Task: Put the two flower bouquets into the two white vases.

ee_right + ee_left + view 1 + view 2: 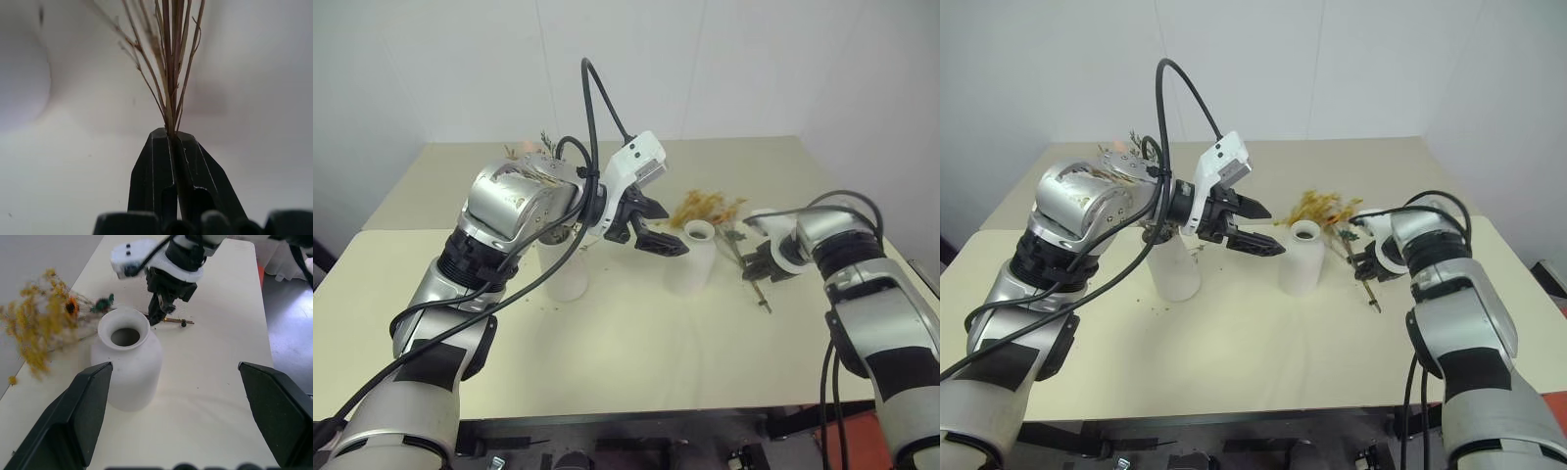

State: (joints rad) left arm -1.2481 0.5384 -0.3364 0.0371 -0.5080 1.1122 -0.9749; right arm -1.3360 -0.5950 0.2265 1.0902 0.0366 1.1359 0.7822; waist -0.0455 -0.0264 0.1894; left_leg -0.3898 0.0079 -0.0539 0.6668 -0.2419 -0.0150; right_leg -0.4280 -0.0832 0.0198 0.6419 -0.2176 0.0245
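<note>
The bottle-shaped white vase (693, 258) stands mid-table with its mouth unfilled. Behind it, on the table, lies the mustard-yellow bouquet (705, 208). My right gripper (759, 266) is shut on its thin brown stems (168, 63), just right of that vase. The tapered white vase (563, 269) stands further left, half hidden by my left arm. Grey-green sprigs of the mixed bouquet (546, 147) rise above it behind the arm. My left gripper (646, 227) hovers open between the two vases, holding nothing. In the left wrist view its fingers (83, 416) frame the bottle vase (127, 367).
The cream table (636, 362) has open room in front of the vases, with small plant crumbs (548, 306) by the tapered vase. The stems' cut end (764, 300) pokes out toward the front. A red object (857, 441) sits below the table's front right corner.
</note>
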